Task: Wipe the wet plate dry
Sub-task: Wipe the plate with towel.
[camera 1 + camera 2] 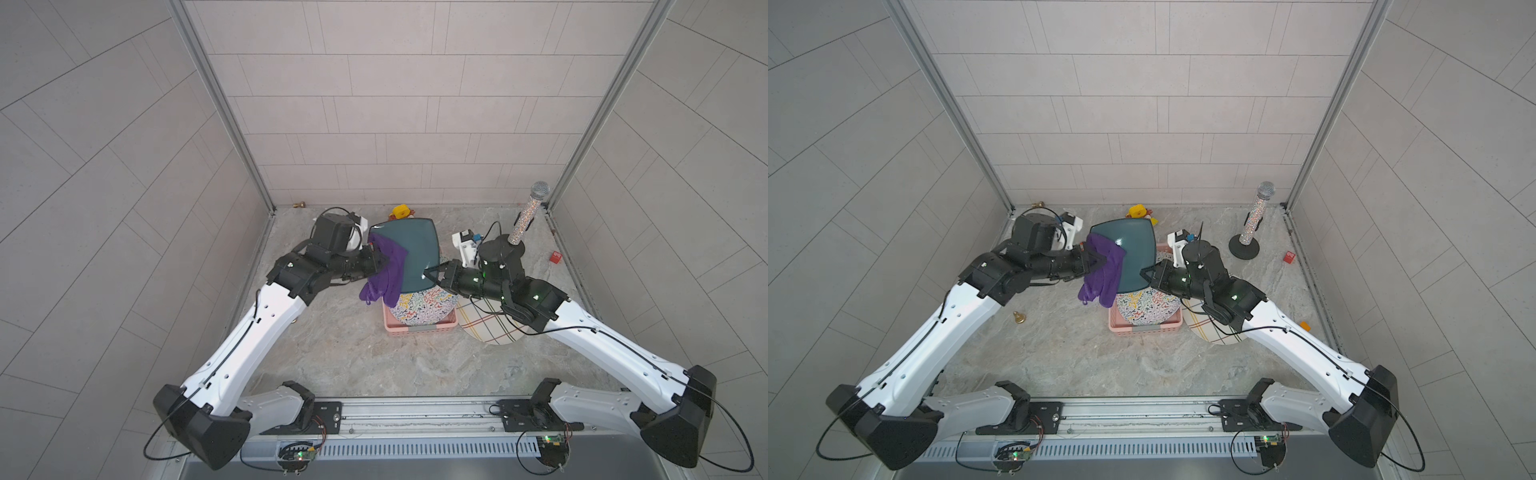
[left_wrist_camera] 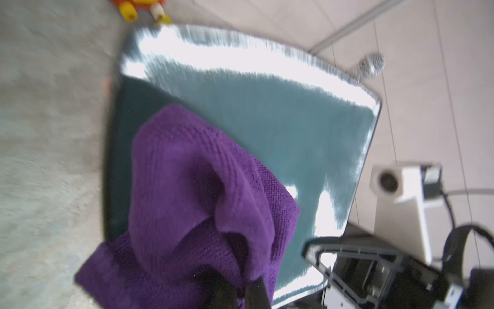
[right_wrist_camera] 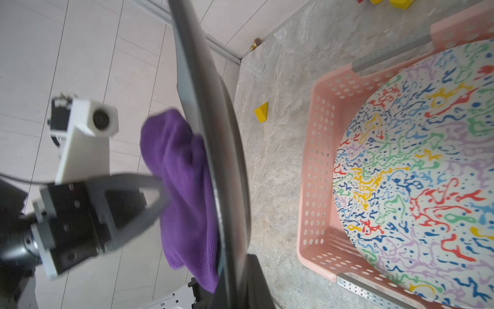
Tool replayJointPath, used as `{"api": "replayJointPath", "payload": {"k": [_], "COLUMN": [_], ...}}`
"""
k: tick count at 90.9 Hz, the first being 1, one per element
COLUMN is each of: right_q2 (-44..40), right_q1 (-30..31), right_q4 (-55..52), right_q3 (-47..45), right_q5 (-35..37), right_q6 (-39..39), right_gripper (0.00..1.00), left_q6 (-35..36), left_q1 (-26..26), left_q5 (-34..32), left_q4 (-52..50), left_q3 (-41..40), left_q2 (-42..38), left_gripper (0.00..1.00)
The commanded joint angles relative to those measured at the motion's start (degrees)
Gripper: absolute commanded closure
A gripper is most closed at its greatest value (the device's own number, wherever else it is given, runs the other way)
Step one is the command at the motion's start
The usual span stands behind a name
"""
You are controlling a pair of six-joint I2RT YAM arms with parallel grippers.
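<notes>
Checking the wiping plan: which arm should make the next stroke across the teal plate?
Left. The left gripper is shut on the purple cloth, which rests against the face of the teal plate. The right gripper clamps the plate's edge, holding it above the pink basket, so it is probably busy.

Teal plate (image 1: 417,253) raised over the pink basket (image 1: 415,330), with a purple cloth (image 1: 388,270) against it.
The plate is square with rounded corners, dark and glossy, and hangs tilted moderately, broad face up, above the basket's far side. The knitted cloth is bunched against the plate's face on its left part, and its loose end hangs past the plate's lower edge toward the basket's left rim.
</notes>
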Motion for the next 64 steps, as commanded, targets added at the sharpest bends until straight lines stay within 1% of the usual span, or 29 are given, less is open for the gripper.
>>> {"api": "replayJointPath", "payload": {"k": [1,6,11,20,23,26,30,37,41,46,52,56,59,64], "right_q2": [-4.0,-4.3,-4.7,-7.4,-8.5,-9.5,-10.8,-13.4,-14.7,-15.6,-15.8,-15.6,-15.3,-14.4], "right_q1": [3.2,3.8,3.9,1.6,0.5,-1.2,-3.5,-7.0,-7.5,-7.3,-5.2,-2.5,-0.6,1.8], "right_q4": [14.6,16.0,16.5,16.0,16.0,16.0,15.9,15.7,15.6,14.7,12.9,12.2,11.4,10.6], "right_q3": [1.6,1.8,2.3,2.7,2.7,2.8,3.0,2.9,2.3,2.2,2.1,2.0,2.0,2.3], "right_q5": [-3.5,-3.7,-2.1,3.1,4.2,4.4,4.2,3.8,3.9,2.5,0.5,0.8,1.4,1.9], "right_q6": [-2.1,-2.4,-2.4,-1.1,-0.3,0.3,1.2,3.1,4.0,4.2,3.7,2.2,1.1,-1.0], "right_gripper": [1.00,1.00,1.00,1.00,1.00,1.00,1.00,1.00,1.00,1.00,1.00,1.00,1.00,1.00], "left_q6": [0.7,1.0,1.3,6.4,7.5,8.0,8.0,9.5,10.0,9.8,8.6,7.6,7.0,6.6], "left_q1": [4.5,2.9,-1.8,-12.4,-14.9,-16.1,-16.4,-16.2,-15.6,-13.8,-11.3,-9.9,-9.5,-9.5], "left_q5": [3.8,10.3,12.1,6.5,4.6,4.0,3.6,-1.3,-4.3,-5.0,-5.2,-5.1,-4.8,-2.4], "left_q4": [-0.4,1.2,2.6,1.1,0.9,0.9,0.6,-1.6,-2.8,-3.6,-4.1,-4.1,-3.8,-2.5], "left_q3": [5.6,7.5,8.7,13.2,14.3,14.6,14.4,13.1,12.5,12.6,14.0,15.9,17.5,20.4], "left_q2": [3.7,5.6,7.5,9.0,9.2,9.2,9.1,8.1,7.5,7.1,7.4,8.2,9.0,10.9], "left_gripper": [1.00,1.00,1.00,1.00,1.00,1.00,1.00,1.00,1.00,1.00,1.00,1.00,1.00,1.00]}}
